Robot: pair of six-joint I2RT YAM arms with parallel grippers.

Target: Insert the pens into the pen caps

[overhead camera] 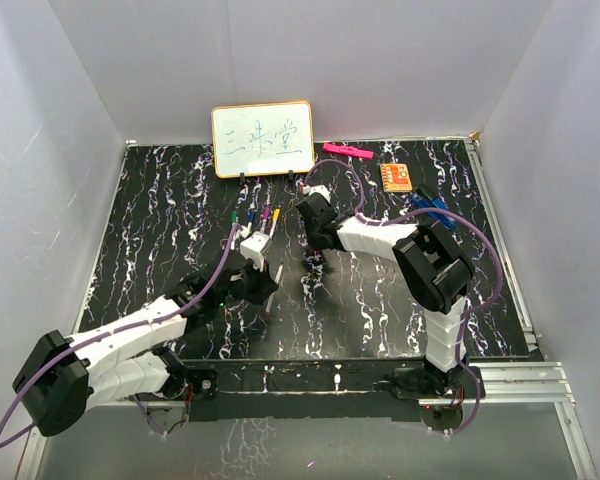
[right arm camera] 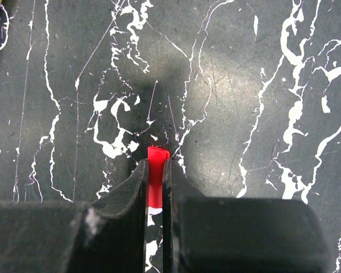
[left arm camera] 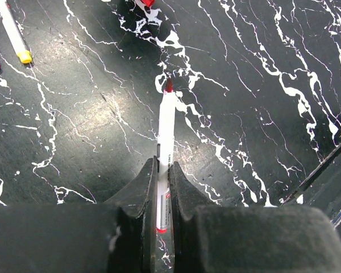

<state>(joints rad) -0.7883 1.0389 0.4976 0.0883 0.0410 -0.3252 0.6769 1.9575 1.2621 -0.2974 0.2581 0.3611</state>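
Black marble table (overhead camera: 160,220) lies below. Left gripper (left arm camera: 162,165) squeezes a red-tipped pen (left arm camera: 166,128), its tip pointing straight out. Right gripper (right arm camera: 154,166), close by at mid-frame, pinches the red cap (right arm camera: 157,154), right of the pen.

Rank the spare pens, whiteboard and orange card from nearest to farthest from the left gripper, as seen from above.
1. spare pens, just beyond the left gripper
2. whiteboard, at the table's back
3. orange card, far back right
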